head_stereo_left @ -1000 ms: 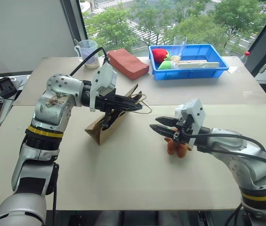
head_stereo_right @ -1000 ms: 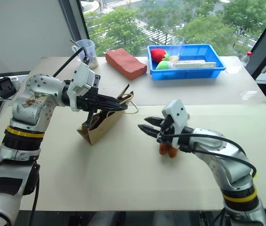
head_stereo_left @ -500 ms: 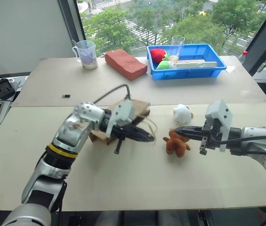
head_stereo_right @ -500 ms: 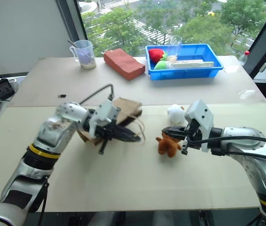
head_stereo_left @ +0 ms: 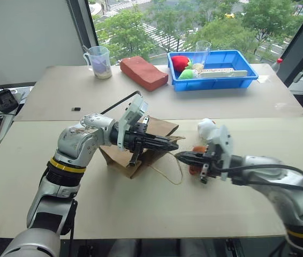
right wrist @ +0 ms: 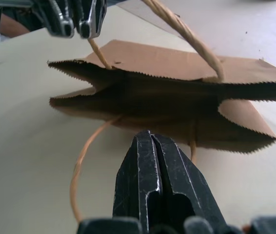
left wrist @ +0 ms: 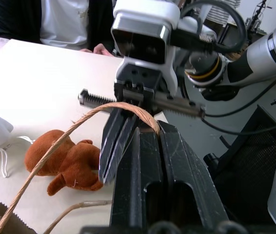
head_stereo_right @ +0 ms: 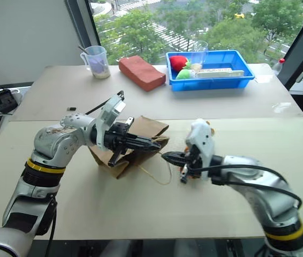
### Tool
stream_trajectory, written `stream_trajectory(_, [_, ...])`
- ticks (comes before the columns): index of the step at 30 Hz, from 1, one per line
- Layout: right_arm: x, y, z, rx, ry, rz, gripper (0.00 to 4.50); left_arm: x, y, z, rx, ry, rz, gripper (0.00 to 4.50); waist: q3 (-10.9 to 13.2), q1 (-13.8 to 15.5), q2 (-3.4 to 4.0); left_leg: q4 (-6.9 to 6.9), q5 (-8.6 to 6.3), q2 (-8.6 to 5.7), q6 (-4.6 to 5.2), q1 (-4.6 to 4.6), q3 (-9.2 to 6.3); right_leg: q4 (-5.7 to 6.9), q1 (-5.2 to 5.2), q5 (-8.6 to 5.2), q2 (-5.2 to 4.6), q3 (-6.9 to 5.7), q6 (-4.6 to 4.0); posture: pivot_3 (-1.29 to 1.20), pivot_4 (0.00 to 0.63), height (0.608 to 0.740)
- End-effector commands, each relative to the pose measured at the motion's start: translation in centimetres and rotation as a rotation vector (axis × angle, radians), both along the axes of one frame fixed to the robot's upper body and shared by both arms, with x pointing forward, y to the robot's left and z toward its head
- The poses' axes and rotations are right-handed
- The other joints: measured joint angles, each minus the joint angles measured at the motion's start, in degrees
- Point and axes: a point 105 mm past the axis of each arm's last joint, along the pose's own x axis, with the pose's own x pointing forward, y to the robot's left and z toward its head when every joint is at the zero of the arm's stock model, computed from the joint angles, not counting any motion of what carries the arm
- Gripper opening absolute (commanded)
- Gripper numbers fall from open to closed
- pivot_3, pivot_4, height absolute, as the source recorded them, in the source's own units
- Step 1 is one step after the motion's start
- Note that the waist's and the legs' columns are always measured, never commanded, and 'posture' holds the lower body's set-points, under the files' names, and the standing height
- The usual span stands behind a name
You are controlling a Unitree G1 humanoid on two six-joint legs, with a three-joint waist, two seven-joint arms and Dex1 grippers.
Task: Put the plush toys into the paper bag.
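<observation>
Step in hand, as I read it: getting the paper bag opened up, no toy loaded yet. Using the bag as landmark. Nearest the robot, one loose cord handle trails from the bag's mouth onto the table. Right gripper sits just off the bag's mouth, fingers clenched together and empty, forearm reaching in low from the right, pointing at the opening; its wrist view looks straight into a narrow, half-collapsed mouth. Left gripper is above the bag's mouth, arm bent across from the left, fingers pointing roughly level toward the right gripper, pinched shut; in the left wrist view the other cord handle loops over its closed fingers, so it looks hooked or pinched there, can't tell which. Bag lies on its side, mouth toward the right arm. Brown plush lies on the table just beyond the right gripper, on the mouth side of the bag; white plush just behind it, neither one held. Next move probably needs the left to stay about where it is, and the right to push its closed fingers into the bag's mouth. Well beyond the bag: brick-like block, measuring cup, blue tray with red and green plush fruit.
</observation>
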Motion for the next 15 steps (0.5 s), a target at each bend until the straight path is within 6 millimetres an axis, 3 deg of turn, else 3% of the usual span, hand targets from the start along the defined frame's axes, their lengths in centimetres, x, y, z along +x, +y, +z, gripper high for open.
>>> stream_trajectory(1, [1.3, 1.8, -0.3, 0.066, -0.034, -0.036, 0.05, -0.2, 0.1, 1.3, -0.036, -0.037, 0.007, 0.0, 0.0, 0.0, -0.01, 0.0, 0.01, 0.02, -0.01, 0.0, -0.02, 0.0, 0.0, 0.0, 0.01, -0.02, 0.0, 0.0, 0.15, 0.74])
stream_trajectory(9, [4.0, 4.8, -4.1, 0.111, 0.035, -0.088, 0.05, 0.1, 0.2, 1.7, -0.05, -0.053, 0.042, 0.0, 0.0, -0.3, 0.01, -0.03, 0.03, 0.0, -0.05, -0.01, -0.03, 0.07, -0.07, 0.01, 0.01, 0.01, -0.01, 0.0, 0.15, 0.74])
stream_trajectory(15, [5.3, 5.4, -6.5, 0.077, 0.059, -0.147, 0.05, 1.3, 1.5, 3.3, -0.069, -0.087, 0.133, 0.0, 0.0, -0.4, 0.02, -0.1, 0.06, 0.0, -0.1, -0.02, -0.03, 0.16, -0.12, 0.01, 0.01, 0.02, -0.01, 0.0, 0.15, 0.74])
